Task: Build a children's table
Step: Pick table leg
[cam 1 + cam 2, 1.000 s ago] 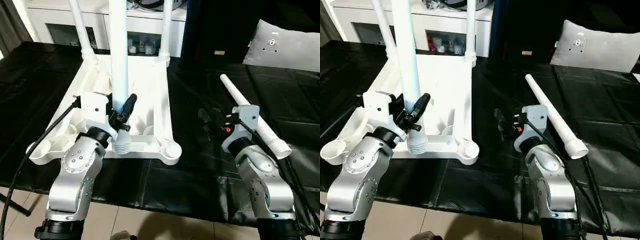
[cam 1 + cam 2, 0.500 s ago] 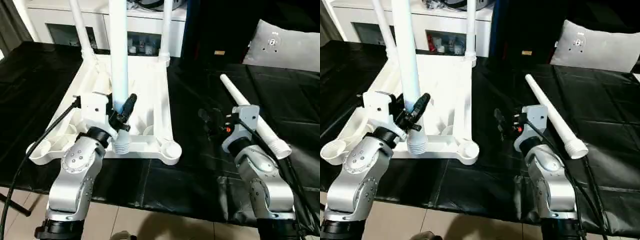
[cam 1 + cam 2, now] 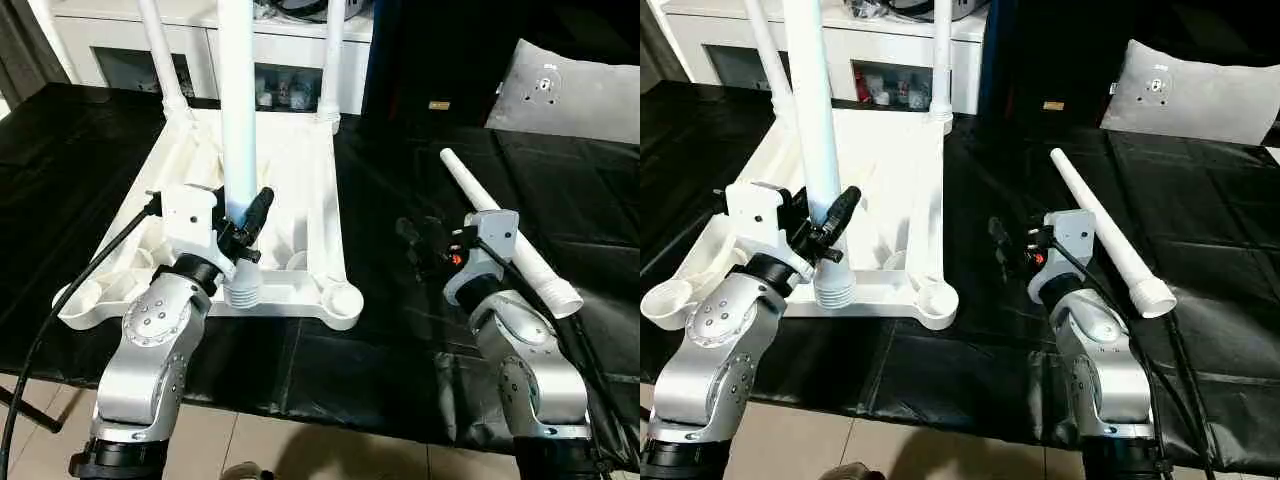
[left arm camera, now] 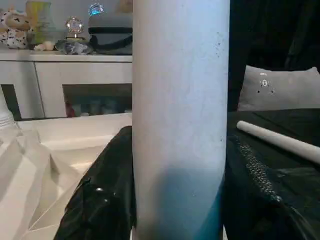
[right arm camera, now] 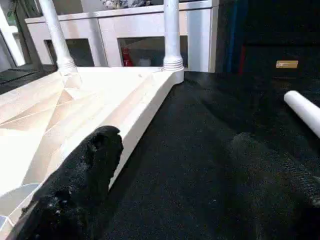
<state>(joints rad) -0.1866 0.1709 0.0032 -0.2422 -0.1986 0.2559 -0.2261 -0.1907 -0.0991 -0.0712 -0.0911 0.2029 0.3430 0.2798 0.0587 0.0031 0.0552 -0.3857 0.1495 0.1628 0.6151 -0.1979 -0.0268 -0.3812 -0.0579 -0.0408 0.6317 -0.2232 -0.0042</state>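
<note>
White plastic rectangular table top [image 3: 280, 170] lies upside down, ribbed underside up, on black-covered table [image 3: 400, 340]. Two white tubular legs [image 3: 331, 60] stand in far corner sockets. Left pincer [image 3: 240, 228] clamps third white leg [image 3: 237, 110], upright, threaded end just above near edge of top, not yet in socket. Fourth white leg [image 3: 505, 235] lies on table beside right pincer [image 3: 425, 245], which stands wide, empty. Near corner socket [image 3: 343, 298] empty. About half done, by my judgement. Nothing differs from earlier frame; both arms same place.

Even indoor light; the black cloth [image 3: 420, 340] shines softly, and wrist views blur up close.
</note>
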